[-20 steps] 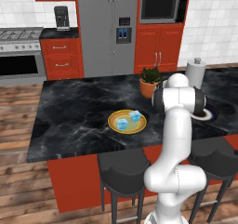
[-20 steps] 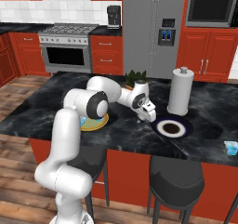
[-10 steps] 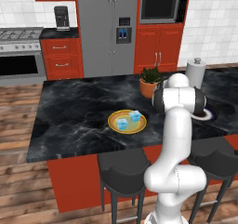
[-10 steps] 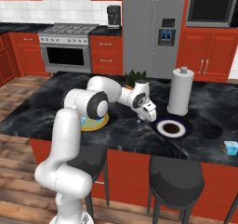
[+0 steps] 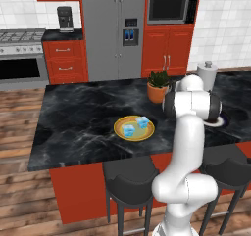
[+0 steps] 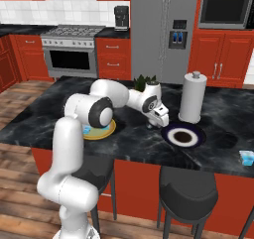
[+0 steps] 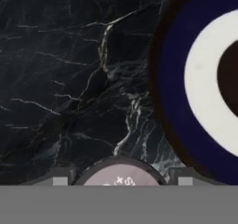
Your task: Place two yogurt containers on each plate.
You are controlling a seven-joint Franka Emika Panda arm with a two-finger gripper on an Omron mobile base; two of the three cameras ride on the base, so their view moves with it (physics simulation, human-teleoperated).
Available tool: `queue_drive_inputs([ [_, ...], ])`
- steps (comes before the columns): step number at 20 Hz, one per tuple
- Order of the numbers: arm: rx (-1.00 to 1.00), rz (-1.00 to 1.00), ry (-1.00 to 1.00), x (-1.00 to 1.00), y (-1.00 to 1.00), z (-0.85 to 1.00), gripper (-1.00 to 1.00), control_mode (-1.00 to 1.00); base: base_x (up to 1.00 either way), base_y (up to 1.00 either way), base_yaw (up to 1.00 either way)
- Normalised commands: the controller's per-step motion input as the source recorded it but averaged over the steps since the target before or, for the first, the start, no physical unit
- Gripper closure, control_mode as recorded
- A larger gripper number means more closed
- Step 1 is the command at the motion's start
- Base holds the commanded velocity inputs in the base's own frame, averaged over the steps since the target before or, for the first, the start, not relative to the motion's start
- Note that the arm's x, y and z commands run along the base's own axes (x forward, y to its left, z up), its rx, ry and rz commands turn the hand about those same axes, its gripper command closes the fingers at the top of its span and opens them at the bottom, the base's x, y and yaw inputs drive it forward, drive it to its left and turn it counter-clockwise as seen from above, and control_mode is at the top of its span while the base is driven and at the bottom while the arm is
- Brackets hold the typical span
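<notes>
- My end effector point(image 6: 155, 125) hangs low over the black marble desk point(image 6: 44, 115), just left of the navy-rimmed plate point(image 6: 182, 136), its fingers closed around a yogurt cup point(image 7: 121, 175) whose whitish lid shows between the tips.
- Two more yogurt cups point(image 5: 136, 127) sit on the yellow plate point(image 5: 134, 128), well to my left.
- Another cup point(image 6: 246, 157) stands near the desk's far right edge.
- A paper towel roll point(image 6: 192, 97) and a potted plant point(image 5: 158, 85) stand behind.

Home kitchen: steel fridge point(image 5: 117, 32), range point(image 6: 69, 52), microwave point(image 5: 169, 7), red cabinets point(image 5: 166, 51), marble island point(image 5: 83, 117).
</notes>
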Motion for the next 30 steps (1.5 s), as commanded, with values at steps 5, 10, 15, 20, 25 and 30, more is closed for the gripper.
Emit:
queue_drive_inputs([
  [5, -0.04, 0.0, 0.0, -0.19, -0.37, 0.4, 1.0, -1.0, 0.0, 0.0, 0.0],
  [10, -0.03, 0.0, 0.0, -0.14, -0.66, 0.02, 1.0, -1.0, 0.0, 0.0, 0.0],
  [15, -0.05, 0.0, 0.0, -0.09, -0.52, -0.03, 1.0, -1.0, 0.0, 0.0, 0.0],
  [20, -0.01, 0.0, 0.0, 0.0, -0.42, -0.09, 1.0, -1.0, 0.0, 0.0, 0.0],
  [25, -0.01, 0.0, 0.0, 0.0, -0.15, -0.2, 1.0, -1.0, 0.0, 0.0, 0.0],
  [30, -0.01, 0.0, 0.0, 0.0, -0.09, -0.23, 1.0, -1.0, 0.0, 0.0, 0.0],
])
